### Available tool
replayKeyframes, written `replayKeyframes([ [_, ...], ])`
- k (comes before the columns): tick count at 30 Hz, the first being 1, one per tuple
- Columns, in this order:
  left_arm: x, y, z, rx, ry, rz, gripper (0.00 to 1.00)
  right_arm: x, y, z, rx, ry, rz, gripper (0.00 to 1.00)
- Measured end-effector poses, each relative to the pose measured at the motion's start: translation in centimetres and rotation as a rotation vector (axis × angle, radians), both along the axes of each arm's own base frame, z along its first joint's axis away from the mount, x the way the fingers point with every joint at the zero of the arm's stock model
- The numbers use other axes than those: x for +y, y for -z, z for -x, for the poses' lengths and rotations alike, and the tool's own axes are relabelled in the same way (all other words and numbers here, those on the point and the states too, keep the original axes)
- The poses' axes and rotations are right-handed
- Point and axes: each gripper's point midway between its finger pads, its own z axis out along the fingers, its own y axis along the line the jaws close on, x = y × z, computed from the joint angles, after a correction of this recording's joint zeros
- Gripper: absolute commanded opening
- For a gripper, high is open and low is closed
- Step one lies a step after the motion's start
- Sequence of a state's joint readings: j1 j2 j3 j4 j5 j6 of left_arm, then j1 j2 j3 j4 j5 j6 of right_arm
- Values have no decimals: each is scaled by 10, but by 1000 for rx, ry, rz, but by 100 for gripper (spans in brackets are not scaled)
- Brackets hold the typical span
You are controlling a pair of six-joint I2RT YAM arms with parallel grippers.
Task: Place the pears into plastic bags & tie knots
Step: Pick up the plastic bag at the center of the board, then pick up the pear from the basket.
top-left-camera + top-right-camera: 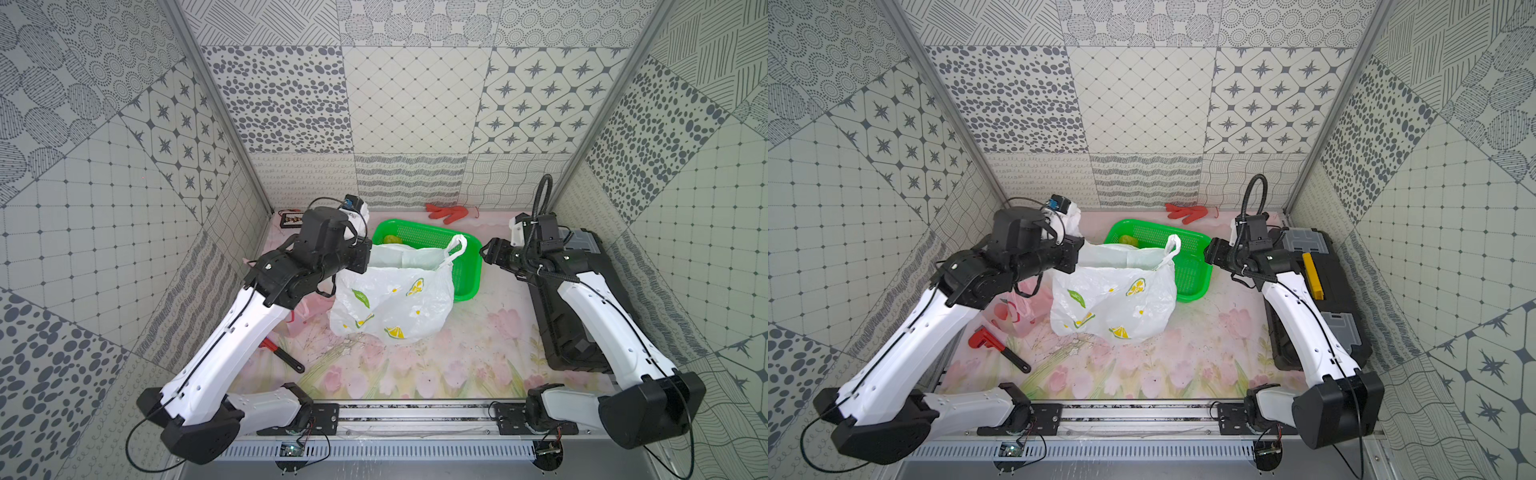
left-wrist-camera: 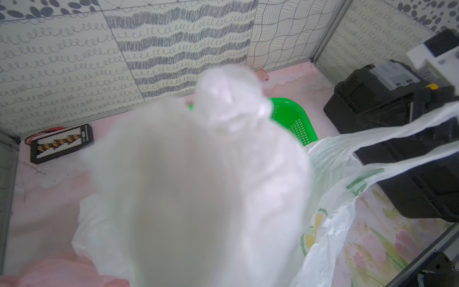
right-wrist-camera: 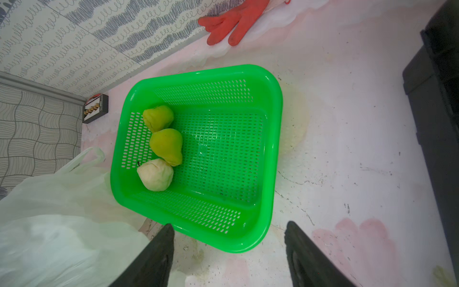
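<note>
A white plastic bag with lemon prints (image 1: 395, 299) (image 1: 1113, 299) stands open mid-table. My left gripper (image 1: 368, 259) (image 1: 1077, 255) is at its left rim. White plastic (image 2: 198, 186) fills the left wrist view and hides the jaws. The bag's other handle (image 1: 457, 245) (image 2: 397, 139) sticks up free. Three pears lie in the green basket (image 3: 270, 139) (image 1: 469, 270): two green (image 3: 159, 118) (image 3: 167, 146) and one cream (image 3: 155, 175). My right gripper (image 3: 228, 223) (image 1: 484, 251) (image 1: 1208, 251) hangs open and empty over the basket's right edge. A pink bag (image 1: 1017, 316) lies under the left arm.
A black toolbox (image 1: 573, 299) (image 1: 1320, 291) lies along the right wall under the right arm. A red wrench (image 1: 992, 343) lies front left. A red glove (image 1: 449, 212) (image 3: 228, 22) and a connector board (image 2: 62, 143) sit by the back wall.
</note>
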State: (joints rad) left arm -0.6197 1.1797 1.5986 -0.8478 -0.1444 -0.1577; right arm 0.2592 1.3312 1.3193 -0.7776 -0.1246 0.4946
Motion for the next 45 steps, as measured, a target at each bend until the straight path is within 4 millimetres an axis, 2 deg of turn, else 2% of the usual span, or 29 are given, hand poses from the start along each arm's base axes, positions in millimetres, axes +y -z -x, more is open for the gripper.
replayKeyframes([
  [5, 57, -44, 6, -121, -175, -15, 0, 58, -1, -26, -7, -122, 63, 74],
  [9, 75, -61, 7, -173, -234, -45, 0, 96, 23, -41, 33, -183, 88, 76],
  [15, 95, -78, 8, -244, -304, -102, 0, 123, 76, -70, 145, -180, 59, 77],
  [19, 112, -95, 7, -311, -374, -165, 0, 140, 98, -88, 182, -186, 38, 77],
  [23, 123, -107, 1, -362, -427, -255, 0, 165, 110, -92, 198, -220, 30, 78],
  [27, 122, -111, -5, -376, -426, -295, 0, 188, 113, -99, 193, -234, 16, 79],
  [33, 105, -113, -17, -368, -364, -270, 0, 221, 126, -133, 173, -239, 5, 81],
  [35, 98, -114, -19, -366, -338, -250, 0, 227, 137, -141, 184, -239, 17, 82],
  [41, 87, -116, -17, -362, -280, -190, 0, 230, 166, -141, 244, -252, 99, 85],
  [45, 78, -111, -16, -344, -245, -150, 0, 231, 171, -134, 264, -275, 129, 74],
])
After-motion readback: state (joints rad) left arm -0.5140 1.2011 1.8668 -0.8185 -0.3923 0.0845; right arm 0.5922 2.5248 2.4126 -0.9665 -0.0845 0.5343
